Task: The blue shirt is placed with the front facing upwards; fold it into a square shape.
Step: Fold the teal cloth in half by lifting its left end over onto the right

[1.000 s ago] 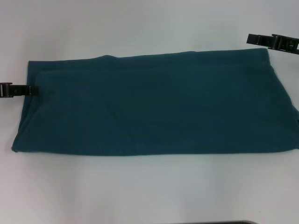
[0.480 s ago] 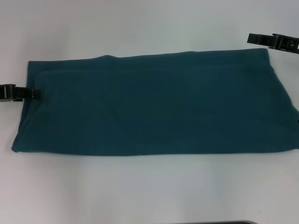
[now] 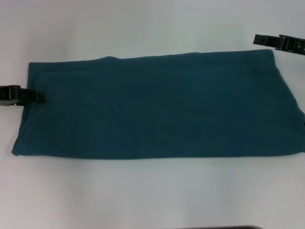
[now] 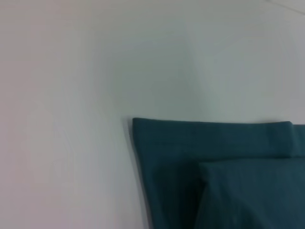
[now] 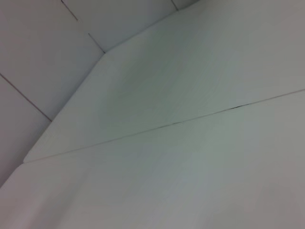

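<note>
The blue shirt (image 3: 157,105) lies flat on the white table (image 3: 152,191) as a long band, lettering hidden. Left gripper (image 3: 35,96) touches its left edge; right gripper (image 3: 259,39) hangs beyond its far right corner; left fingers part open, right nearly closed. Recommended: grip both layers squarely, fold end onto end. No containers present.

Plain test room or lab by the look of it, bare smooth white table (image 3: 152,195) filling the head view, pale wall panels (image 5: 43,52) with thin dark joints at the table's edge, nothing homely around
</note>
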{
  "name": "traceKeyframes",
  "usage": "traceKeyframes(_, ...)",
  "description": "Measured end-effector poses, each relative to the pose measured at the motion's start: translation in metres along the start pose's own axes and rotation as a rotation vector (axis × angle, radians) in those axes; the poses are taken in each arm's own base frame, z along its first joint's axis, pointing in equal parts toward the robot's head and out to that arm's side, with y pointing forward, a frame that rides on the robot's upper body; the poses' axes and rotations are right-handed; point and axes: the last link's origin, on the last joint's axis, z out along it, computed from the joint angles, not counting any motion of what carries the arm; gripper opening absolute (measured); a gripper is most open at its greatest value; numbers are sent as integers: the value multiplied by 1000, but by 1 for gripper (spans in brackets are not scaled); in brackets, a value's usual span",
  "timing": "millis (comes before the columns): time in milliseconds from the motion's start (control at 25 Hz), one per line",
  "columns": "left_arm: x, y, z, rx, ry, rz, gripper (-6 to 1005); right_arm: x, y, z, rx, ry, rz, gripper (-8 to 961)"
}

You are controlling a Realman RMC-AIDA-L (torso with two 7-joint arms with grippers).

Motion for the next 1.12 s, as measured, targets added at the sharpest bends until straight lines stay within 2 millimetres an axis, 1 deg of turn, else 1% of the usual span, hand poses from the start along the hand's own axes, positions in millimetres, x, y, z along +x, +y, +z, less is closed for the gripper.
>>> traceKeyframes(560, -1, -3, -1, 26, -18, -12, 660, 1, -1, -1, 1, 1, 3, 150)
traceKeyframes(1120, 2, 5, 5, 16, -54, 20, 661, 1, -1, -2, 3, 1, 3, 151)
